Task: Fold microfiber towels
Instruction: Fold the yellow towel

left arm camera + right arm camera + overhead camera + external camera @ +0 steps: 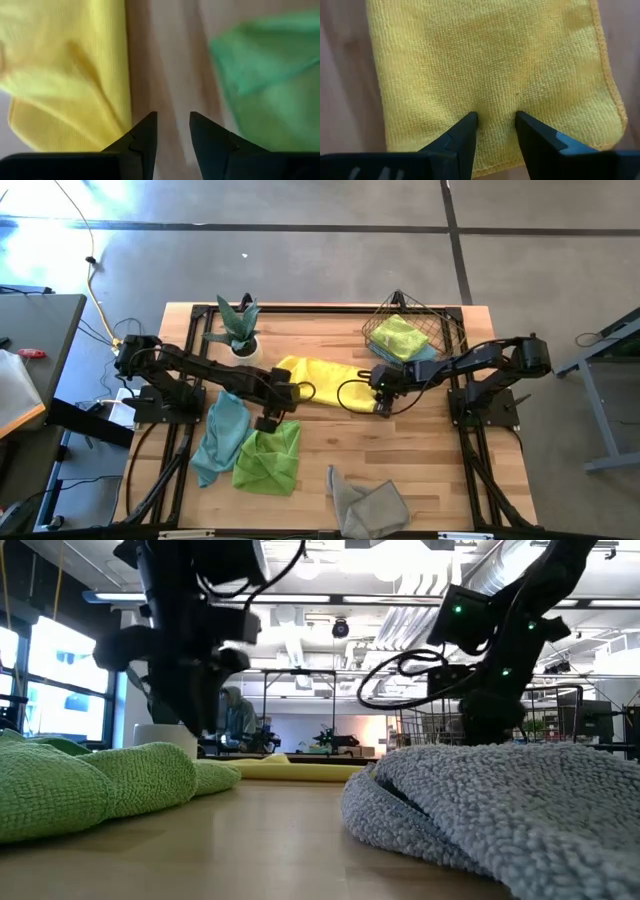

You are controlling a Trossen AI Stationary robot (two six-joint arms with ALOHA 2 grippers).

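Microfiber towels lie scattered in the high view: the yellow towel point(318, 373) spreads mid-frame between both arms, a lime towel point(268, 458) and teal towel point(220, 435) lower left, a grey towel point(368, 505) at the bottom edge. Low view: grey and lime cloth bulk in the foreground on the surface point(270, 840). Left wrist view: the left pincer point(173, 120) hangs part-open over bare wood, empty, likely aiming at the yellow edge. Right wrist view: the right pincer point(496, 119) stands part-open above flat yellow cloth, gripping nothing.
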